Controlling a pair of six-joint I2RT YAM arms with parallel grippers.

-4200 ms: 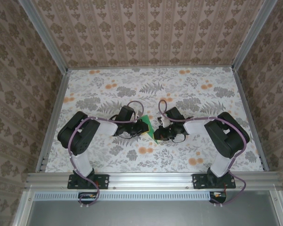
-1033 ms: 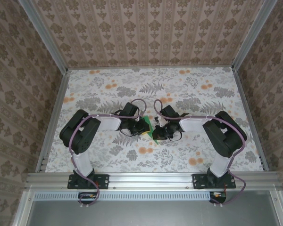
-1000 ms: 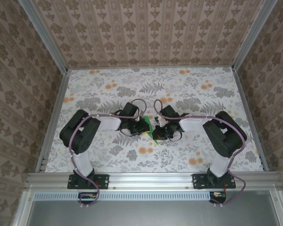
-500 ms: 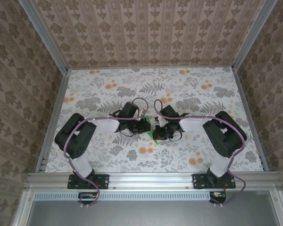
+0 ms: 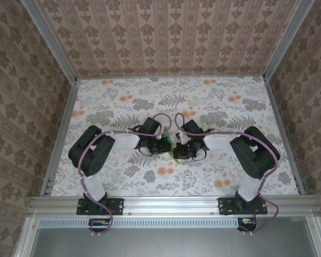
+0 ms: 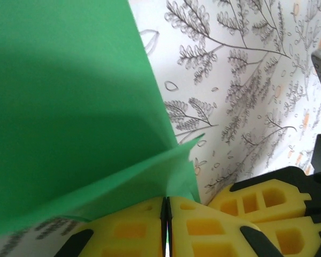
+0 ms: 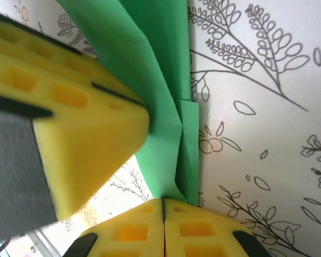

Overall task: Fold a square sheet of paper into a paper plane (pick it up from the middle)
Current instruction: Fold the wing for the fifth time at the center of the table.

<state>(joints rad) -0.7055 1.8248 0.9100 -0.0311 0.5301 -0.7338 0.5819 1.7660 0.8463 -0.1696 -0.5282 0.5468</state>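
Note:
The square sheet of paper (image 5: pixel 170 144) is bright green and folded, and it stands off the floral cloth between my two grippers at the table's middle. My left gripper (image 6: pixel 167 202) is shut on a lower edge of it, where a flap (image 6: pixel 123 176) folds over below the large green face. My right gripper (image 7: pixel 163 202) is shut on the bottom corner of the creased strip of paper (image 7: pixel 174 123). The left gripper's yellow finger (image 7: pixel 75 101) presses close to the sheet from the left. In the top view the left gripper (image 5: pixel 162 143) and right gripper (image 5: pixel 178 149) nearly touch. I cannot tell whether the sheet has the shape of a paper plane.
The floral grey-and-orange cloth (image 5: pixel 150 101) covers the table. Aluminium rails (image 5: pixel 166 202) run along the near edge and both sides, and patterned walls stand behind. The right gripper's fingers (image 6: pixel 267 206) crowd the lower right of the left wrist view.
The left gripper has moved slightly right, closer to the right gripper, with the green paper between them. The right arm has barely moved.

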